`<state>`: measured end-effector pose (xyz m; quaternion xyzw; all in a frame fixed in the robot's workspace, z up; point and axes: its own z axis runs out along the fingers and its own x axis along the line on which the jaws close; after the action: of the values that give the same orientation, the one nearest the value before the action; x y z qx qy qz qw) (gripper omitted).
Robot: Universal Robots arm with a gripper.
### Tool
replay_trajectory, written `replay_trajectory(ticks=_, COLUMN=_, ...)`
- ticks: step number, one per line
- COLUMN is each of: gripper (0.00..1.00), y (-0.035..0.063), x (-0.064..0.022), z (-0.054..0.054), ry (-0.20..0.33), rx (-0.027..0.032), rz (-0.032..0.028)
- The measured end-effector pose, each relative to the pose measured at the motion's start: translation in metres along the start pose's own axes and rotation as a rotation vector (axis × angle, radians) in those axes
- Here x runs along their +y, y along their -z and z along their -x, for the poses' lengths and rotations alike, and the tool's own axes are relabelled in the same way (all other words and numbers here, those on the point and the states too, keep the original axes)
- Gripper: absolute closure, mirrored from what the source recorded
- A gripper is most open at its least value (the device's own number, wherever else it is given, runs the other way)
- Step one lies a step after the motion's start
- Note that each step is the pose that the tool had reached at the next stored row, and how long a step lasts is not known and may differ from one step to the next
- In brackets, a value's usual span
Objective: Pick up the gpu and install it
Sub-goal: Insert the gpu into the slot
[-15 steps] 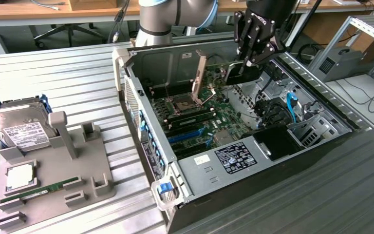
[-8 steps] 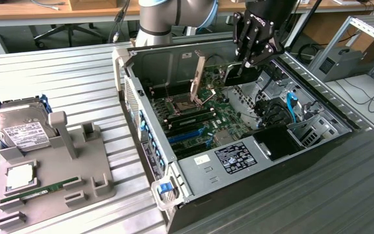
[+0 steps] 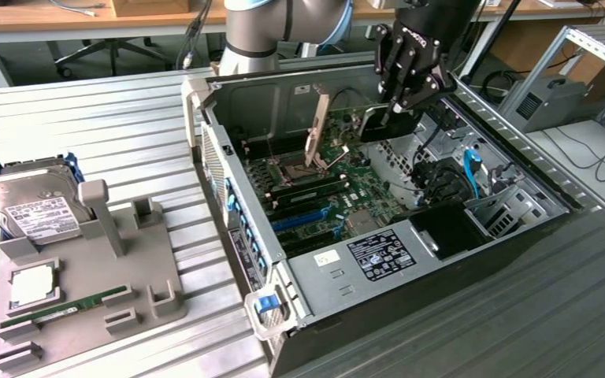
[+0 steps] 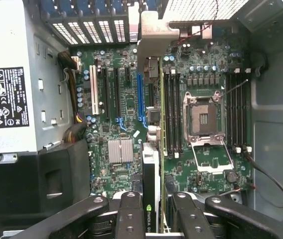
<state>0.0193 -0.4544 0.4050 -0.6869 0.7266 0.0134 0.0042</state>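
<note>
pickup done: gripper (image 3: 402,106) pinches gpu (image 3: 381,127) edge-on over mobo (image 3: 334,197) at far end of pc case (image 3: 313,272); card looks unseated, so install is left.

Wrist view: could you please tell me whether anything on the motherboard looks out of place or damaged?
Nothing looks damaged. The one oddity is the CPU socket: its cover is swung open and it sits empty, near the gpu held in the end effector.
</note>
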Motion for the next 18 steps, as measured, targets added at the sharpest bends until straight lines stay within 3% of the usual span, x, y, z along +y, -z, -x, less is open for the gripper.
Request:
replay_trajectory(ticks=5, gripper=0.73, y=-0.007, x=-0.0001, z=-0.0001, ry=0.0, rx=0.0002, rz=0.0003)
replay_trajectory(ticks=18, gripper=0.73, y=-0.0075, x=-0.0001, z=-0.0002, ry=0.0, rx=0.0001, rz=0.0003)
